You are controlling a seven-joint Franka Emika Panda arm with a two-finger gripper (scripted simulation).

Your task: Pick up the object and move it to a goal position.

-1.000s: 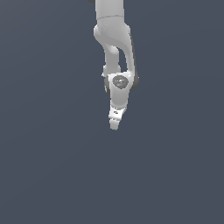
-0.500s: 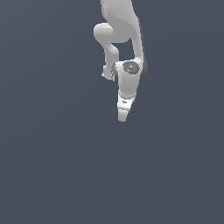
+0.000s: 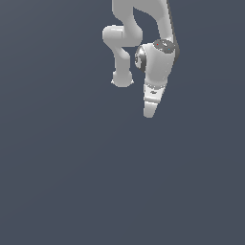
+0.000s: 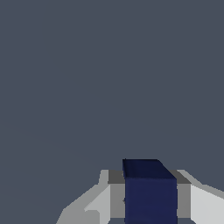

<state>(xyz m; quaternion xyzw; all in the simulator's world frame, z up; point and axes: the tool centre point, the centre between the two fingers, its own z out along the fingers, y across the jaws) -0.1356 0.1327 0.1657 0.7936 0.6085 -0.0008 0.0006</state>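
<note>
My gripper (image 3: 150, 114) is clamped on the object (image 4: 150, 192), a small navy block seated between my fingers (image 4: 199, 203). It looks rigid and light; its flat opposite faces suit this hold.

object (image 4: 150, 192): dark navy block | upright | apparently between claw (image 4: 148, 199) fingers
</note>
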